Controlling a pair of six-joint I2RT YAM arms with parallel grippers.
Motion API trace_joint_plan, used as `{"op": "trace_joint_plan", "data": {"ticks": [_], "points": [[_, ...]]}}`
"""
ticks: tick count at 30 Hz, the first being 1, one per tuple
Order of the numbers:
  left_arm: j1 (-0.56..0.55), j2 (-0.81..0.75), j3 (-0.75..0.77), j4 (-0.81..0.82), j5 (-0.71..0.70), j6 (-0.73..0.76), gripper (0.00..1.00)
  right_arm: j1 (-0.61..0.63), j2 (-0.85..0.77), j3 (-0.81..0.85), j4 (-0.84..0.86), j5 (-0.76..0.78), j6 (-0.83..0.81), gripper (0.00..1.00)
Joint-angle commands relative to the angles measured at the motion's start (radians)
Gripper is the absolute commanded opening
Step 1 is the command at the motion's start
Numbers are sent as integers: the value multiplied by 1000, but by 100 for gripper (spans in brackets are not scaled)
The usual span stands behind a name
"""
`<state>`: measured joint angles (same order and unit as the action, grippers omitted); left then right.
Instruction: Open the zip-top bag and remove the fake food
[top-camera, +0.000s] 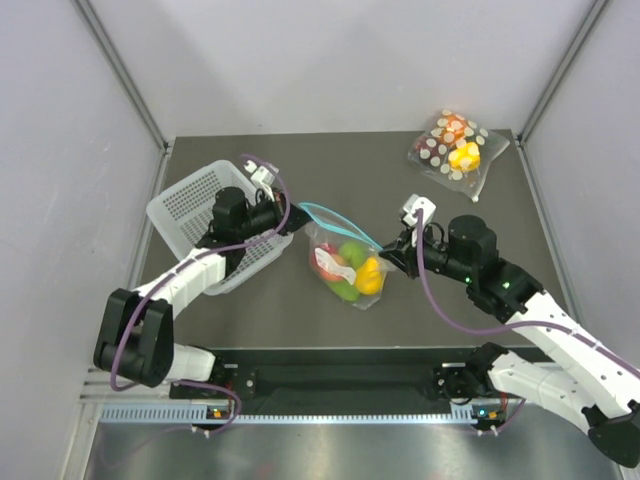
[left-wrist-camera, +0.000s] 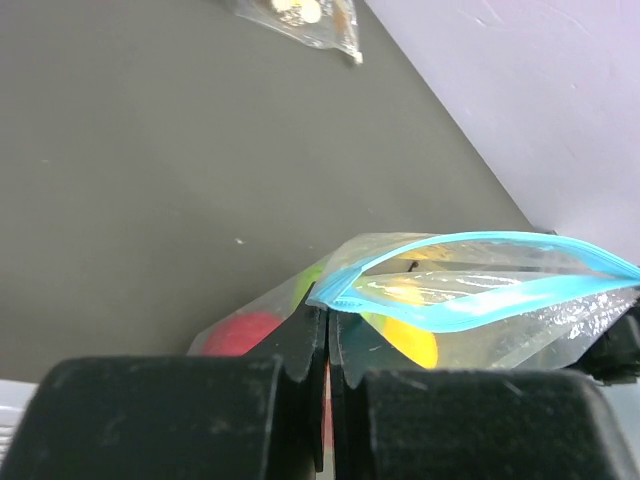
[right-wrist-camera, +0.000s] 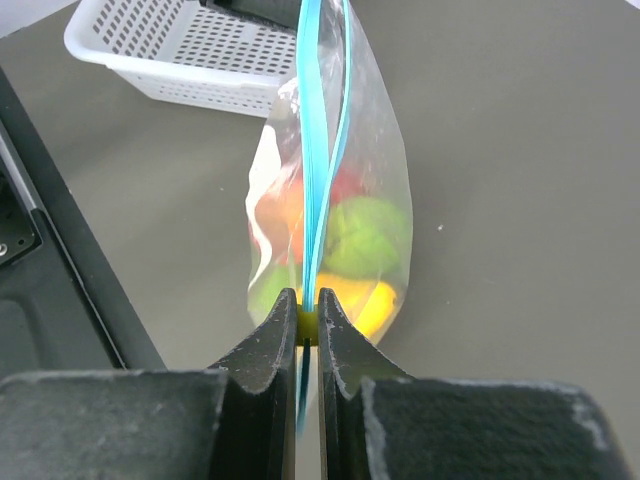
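Observation:
The zip-top bag (top-camera: 345, 262) hangs stretched between both grippers at the table's middle, its teal zip strip (top-camera: 335, 217) on top. Red, green and yellow fake food (top-camera: 352, 268) shows through the clear plastic. My left gripper (top-camera: 291, 216) is shut on the strip's left end. In the left wrist view its jaws (left-wrist-camera: 328, 312) pinch the bag's corner, and the strip (left-wrist-camera: 480, 290) bows apart into a narrow loop. My right gripper (top-camera: 386, 256) is shut on the strip's right end. In the right wrist view the jaws (right-wrist-camera: 309, 300) clamp the strip (right-wrist-camera: 322, 150), with green fruit (right-wrist-camera: 365, 235) and yellow fruit (right-wrist-camera: 372, 305) behind.
A white perforated basket (top-camera: 196, 205) stands at the left under the left arm, also seen in the right wrist view (right-wrist-camera: 170, 50). A polka-dot bag (top-camera: 455, 146) with yellow and orange pieces lies at the back right corner, and shows at the top of the left wrist view (left-wrist-camera: 300, 15).

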<state>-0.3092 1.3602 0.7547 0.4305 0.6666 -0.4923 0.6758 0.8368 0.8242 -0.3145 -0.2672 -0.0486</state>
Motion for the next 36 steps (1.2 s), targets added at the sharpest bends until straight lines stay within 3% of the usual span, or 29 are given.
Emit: {"op": "trace_joint_plan", "data": {"ticks": [1, 12, 15, 17, 18, 21, 22, 28, 36], "points": [[53, 20, 47, -25, -136, 38, 0, -1, -51, 12, -52, 19, 7, 0], [73, 88, 78, -81, -182, 29, 0, -2, -111, 12, -129, 52, 32, 0], [74, 85, 71, -47, -110, 41, 0, -2, -119, 24, -150, 48, 32, 1], [73, 74, 57, -7, -55, 43, 0, -2, -116, 45, -152, 45, 30, 8], [71, 59, 45, 20, -7, 43, 0, -2, -108, 55, -150, 43, 27, 30], [65, 27, 31, 19, 71, 93, 0, -2, -87, 84, -118, 30, 21, 64], [62, 20, 28, 11, 92, 106, 0, -2, -76, 98, -107, 22, 10, 68], [56, -10, -5, -6, 244, 153, 0, -2, 57, 183, -17, -10, -30, 77], [50, -79, -41, -10, 252, 161, 0, -22, 312, 311, 78, -110, -99, 79]]}}
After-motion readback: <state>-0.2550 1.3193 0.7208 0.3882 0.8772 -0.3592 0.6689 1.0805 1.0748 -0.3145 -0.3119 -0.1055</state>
